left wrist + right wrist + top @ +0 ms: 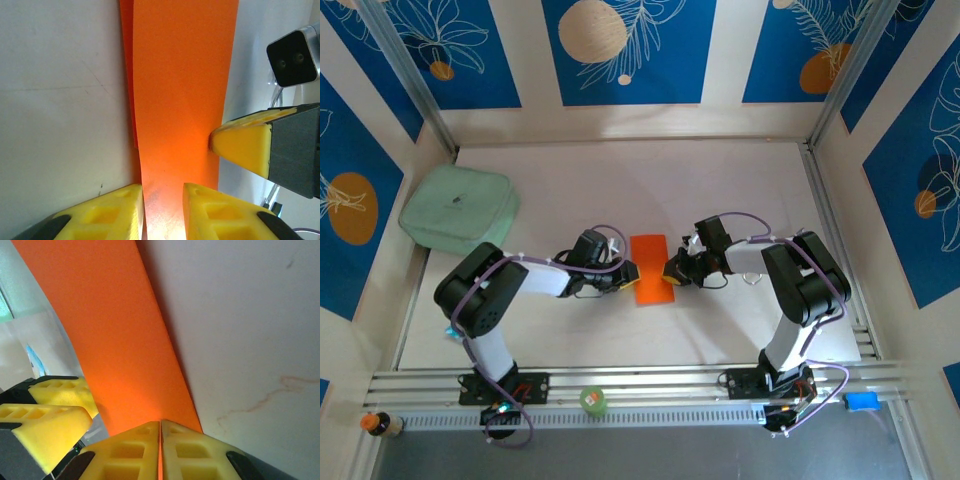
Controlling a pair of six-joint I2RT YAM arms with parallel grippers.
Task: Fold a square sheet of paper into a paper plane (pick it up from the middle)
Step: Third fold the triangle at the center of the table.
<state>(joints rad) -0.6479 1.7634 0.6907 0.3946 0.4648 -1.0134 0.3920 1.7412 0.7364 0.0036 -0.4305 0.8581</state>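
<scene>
Orange paper (650, 266) lies on the bench (740, 180), directly between the two pincers. It shows as a long rectangle with a second layer peeping out along one edge, so it is judged folded once.

Right pincer (160, 422): jaws closed pad to pad, with a thin orange line in the seam. It holds the paper by its edge.

Left pincer (162, 189): jaws narrow but apart, with the paper running through the gap. No clamp on the paper can be confirmed.

Step in hand, as judged: the left pincer takes its side of the paper while the right pincer holds the opposite side.

To do this well:
- Bring the left jaws together squarely over both layers, so the layers do not slide out of line.
- Do not pull away from the right pincer until the grip is made, since thin paper is likely to slip or tear.
- Keep the two pincers level with each other (the right wrist view shows the paper curving away from the closed jaws, so any twist would set a stray crease).

Pose: the left arm (510, 285) and right arm (805, 280) each rise from the base, bend at the elbow and turn a low forearm inward. The pincers therefore face each other across the paper. One finger of the right pincer touches the paper's edge just ahead and to the right of the left jaws.
</scene>
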